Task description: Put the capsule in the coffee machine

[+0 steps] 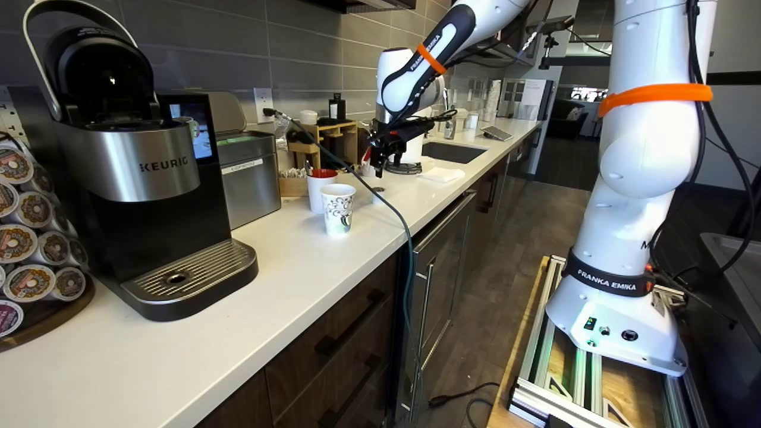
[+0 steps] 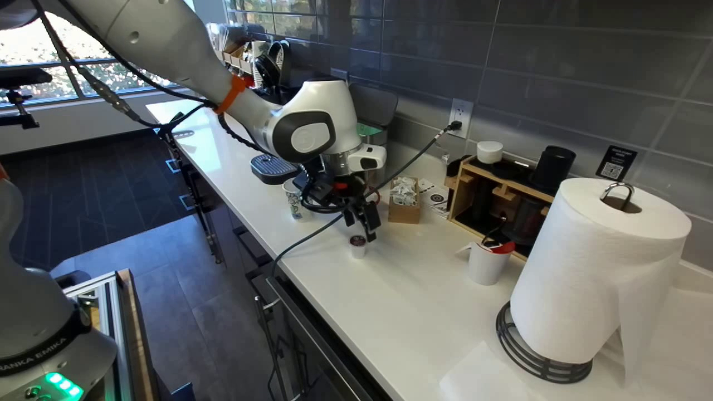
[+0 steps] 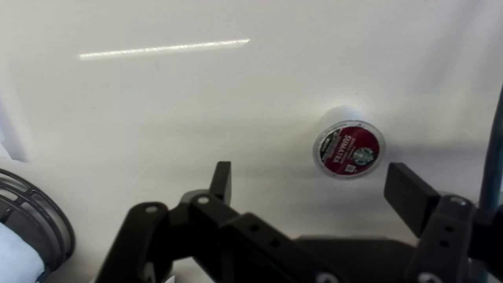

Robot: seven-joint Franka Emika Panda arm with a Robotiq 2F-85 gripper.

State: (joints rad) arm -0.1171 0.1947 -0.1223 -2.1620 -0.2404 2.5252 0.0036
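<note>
- You have one capsule (image 3: 349,151), lettered SUMATRA, standing upright on the worktop (image 2: 423,317) with its lid up.
- Your one end effector (image 3: 308,184) hangs near the capsule, a little higher and apart from it, its two fingers (image 3: 408,199) spread wide.
- One coffee machine (image 1: 137,157) stands well along the worktop from the capsule, its top tipped up.
- One patterned paper cup (image 1: 337,211) and one white mug (image 1: 315,194), red inside, are on that same side, nearer the capsule.
- One metal box (image 1: 252,184), lid raised, is farther from the capsule than the mug.
- Farthest that way from the capsule are stacked coffee pods (image 1: 53,246), partly out of view, so you cannot count them all.
- On the capsule's opposite side you have one white cup (image 2: 486,268), then one paper towel roll (image 2: 590,278), then one sink (image 1: 456,153).
- One wooden stand (image 2: 458,196) and one small carton (image 2: 404,215) are wallward of the capsule.
- One cable (image 3: 493,169) runs from a wall socket (image 2: 461,114) past the capsule and over the front edge.
- Your worktop is white and glossy; behind the capsule is a grey tiled wall (image 2: 585,72), below it a dark floor (image 2: 111,184), and a window (image 2: 28,51) is well away.
</note>
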